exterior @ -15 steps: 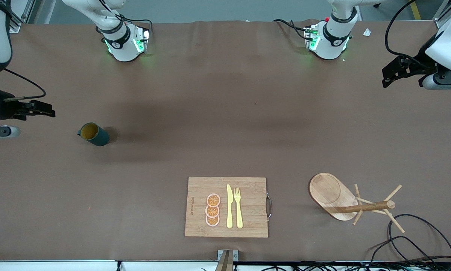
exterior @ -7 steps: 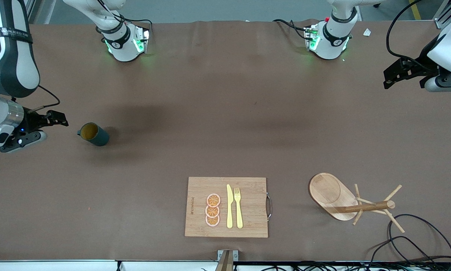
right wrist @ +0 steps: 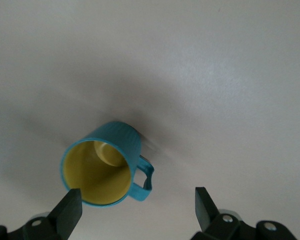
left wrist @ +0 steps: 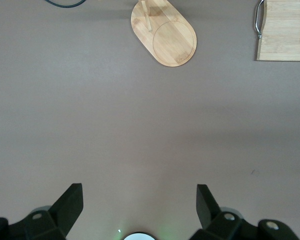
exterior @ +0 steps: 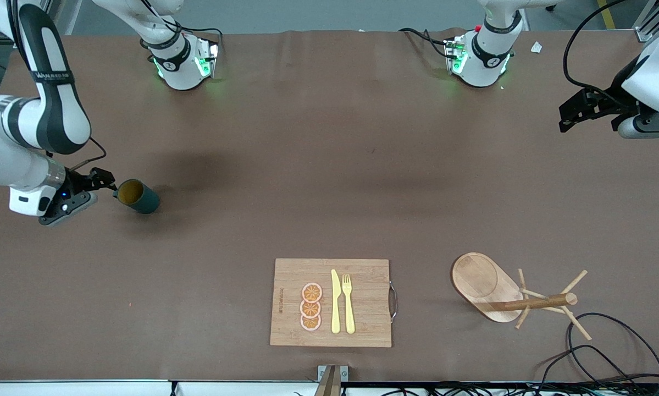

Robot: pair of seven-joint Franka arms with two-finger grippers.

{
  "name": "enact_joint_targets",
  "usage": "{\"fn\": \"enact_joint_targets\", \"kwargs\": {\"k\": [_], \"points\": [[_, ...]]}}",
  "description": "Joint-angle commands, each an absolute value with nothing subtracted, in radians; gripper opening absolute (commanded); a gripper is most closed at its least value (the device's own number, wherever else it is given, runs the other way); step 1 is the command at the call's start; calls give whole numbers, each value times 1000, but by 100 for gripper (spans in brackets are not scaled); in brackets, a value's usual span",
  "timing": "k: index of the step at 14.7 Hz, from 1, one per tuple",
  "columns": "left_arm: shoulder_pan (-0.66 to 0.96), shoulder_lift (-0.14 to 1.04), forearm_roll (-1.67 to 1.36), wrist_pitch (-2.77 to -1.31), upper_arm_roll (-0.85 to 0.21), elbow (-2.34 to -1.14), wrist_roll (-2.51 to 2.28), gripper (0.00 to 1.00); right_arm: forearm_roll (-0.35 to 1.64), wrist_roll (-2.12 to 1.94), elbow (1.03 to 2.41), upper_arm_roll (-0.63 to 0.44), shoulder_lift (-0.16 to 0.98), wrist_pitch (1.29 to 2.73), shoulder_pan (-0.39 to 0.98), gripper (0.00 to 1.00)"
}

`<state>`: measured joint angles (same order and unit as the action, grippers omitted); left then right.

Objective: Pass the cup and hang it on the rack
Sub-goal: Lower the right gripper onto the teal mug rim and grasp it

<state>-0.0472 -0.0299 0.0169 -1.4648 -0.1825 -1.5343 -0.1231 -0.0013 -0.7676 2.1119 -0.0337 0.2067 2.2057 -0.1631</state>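
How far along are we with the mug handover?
Nothing is finished. The dark teal ribbed mug stands ungrasped on the table, the open right gripper beside its handle. The left gripper waits, open. Grasp, pass and hanging on the light wooden mug tree remain.

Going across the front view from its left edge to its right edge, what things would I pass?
Right tool → cup → cutting board with orange slices, knife, fork → rack → left tool.
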Motion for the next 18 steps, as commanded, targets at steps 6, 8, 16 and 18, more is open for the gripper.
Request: {"fn": "enact_joint_targets", "kwargs": {"k": [6,8,16,18], "points": [[-52,-21,6,-1450,-184,-1517,-132,100,14,-798,2195,-20,262,2347,-167,100],[-49,-20,6,-1450,-184,-1519,-132,100,14,-798,2197,-20,287,2365,-166,90],[-45,-20,6,-1450,-184,-1517,-132,100,14,-862,2195,-18,298,2352,-156,0],[-46,-20,6,-1450,-184,-1517,-132,100,14,-859,2184,-15,270,2297,-143,0]]}}
